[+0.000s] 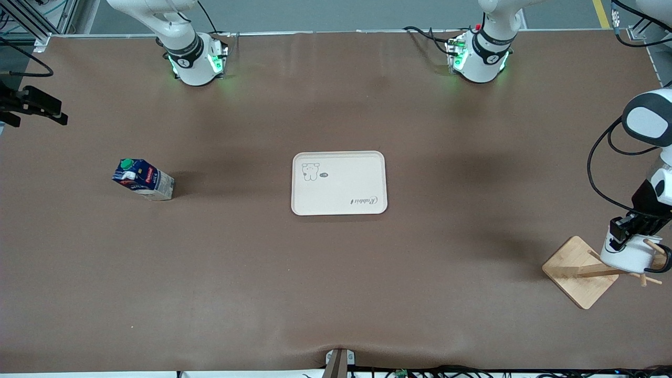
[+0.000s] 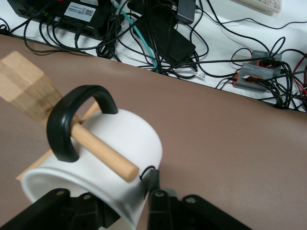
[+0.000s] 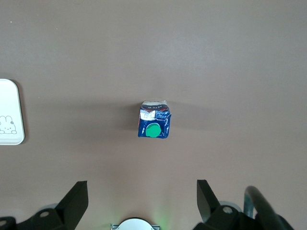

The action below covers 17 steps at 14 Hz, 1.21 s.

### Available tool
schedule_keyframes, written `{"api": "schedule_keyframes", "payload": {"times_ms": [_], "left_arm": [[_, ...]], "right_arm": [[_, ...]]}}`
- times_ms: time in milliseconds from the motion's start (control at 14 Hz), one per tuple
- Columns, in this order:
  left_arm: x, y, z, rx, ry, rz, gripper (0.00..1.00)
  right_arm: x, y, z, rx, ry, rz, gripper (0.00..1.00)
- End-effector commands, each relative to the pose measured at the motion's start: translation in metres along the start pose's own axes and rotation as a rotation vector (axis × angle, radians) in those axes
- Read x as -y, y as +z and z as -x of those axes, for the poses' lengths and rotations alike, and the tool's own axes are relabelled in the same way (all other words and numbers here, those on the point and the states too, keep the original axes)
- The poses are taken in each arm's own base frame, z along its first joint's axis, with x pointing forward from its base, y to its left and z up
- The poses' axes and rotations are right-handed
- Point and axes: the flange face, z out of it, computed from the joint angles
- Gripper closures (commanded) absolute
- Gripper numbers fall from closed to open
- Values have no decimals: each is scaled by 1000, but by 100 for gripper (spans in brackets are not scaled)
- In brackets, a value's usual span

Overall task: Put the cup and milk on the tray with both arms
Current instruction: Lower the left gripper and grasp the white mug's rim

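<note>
The cup hangs by its black handle on a peg of the wooden stand, near the table's corner at the left arm's end, on the front camera's edge. It lies on its side with its mouth toward the left gripper, which is closing on its rim. The milk stands upright with its green cap on top, toward the right arm's end of the brown table. The tray lies flat in the middle. The right gripper hangs high over the milk, spread wide and holding nothing. Cables lie past the table's edge.
</note>
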Motion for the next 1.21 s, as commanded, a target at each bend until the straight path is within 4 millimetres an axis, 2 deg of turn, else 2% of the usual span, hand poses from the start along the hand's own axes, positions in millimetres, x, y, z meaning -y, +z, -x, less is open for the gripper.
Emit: {"api": "schedule_keyframes", "payload": {"times_ms": [0,214,571,857,1143], "left_arm": [[-2,1,-4,4,51,-20,100],[-6,-3,-9,21,58,-17,100],[-25,-15,-17,125,76,5,100],[-36,-38,-31,217,81,18,100],[-50,-47,-30,295,102,33,100]], "right_arm": [[-1,-5,-2,-1,3,-7,0],[-1,-5,-2,-1,3,-7,0],[-2,-5,-2,-1,5,-7,0],[-1,-5,-2,-8,-3,-6,0],[1,-2,-9,-19,-4,-3,0]]}}
